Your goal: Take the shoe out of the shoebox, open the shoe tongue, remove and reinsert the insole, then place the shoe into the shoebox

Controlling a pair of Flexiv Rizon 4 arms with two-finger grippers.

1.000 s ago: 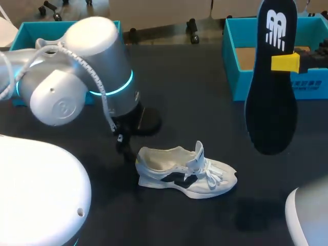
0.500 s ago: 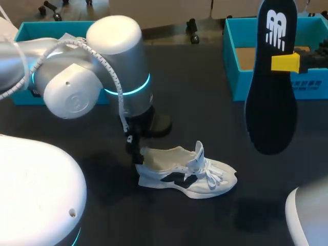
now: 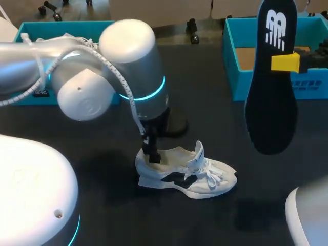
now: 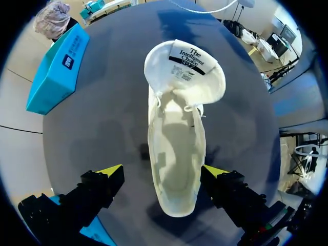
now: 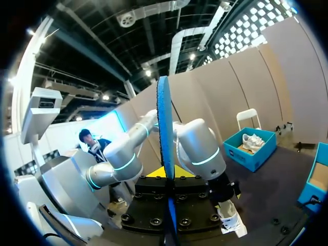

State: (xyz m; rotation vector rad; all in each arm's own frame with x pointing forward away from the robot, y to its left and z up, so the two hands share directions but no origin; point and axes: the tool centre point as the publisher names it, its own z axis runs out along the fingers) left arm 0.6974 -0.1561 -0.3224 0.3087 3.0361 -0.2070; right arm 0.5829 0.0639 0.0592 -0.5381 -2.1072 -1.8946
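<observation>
**Dark table, shoe out of its box, insole up in the air**

Dark table with a white shoe standing on its sole about mid-table, a bit toward the near edge. The heel points at the left edge and the toe at the right. The tongue is pulled up and forward, so the opening gapes wide, and the laces sit loose over the front.

The left gripper hangs right over the heel end. From the left wrist camera, its fingers are spread wide, one on each side of the shoe. As far as I can see, neither yellow tip is touching it.

The right gripper is up high over the right side of the table, pinching the black insole around its middle. The insole hangs upright, with its rounded end down. On the right wrist camera, the insole shows edge-on, clamped between the fingers.

A teal shoebox sits open at the far right corner. A second teal box is at the far left corner, well apart from the shoe.
</observation>
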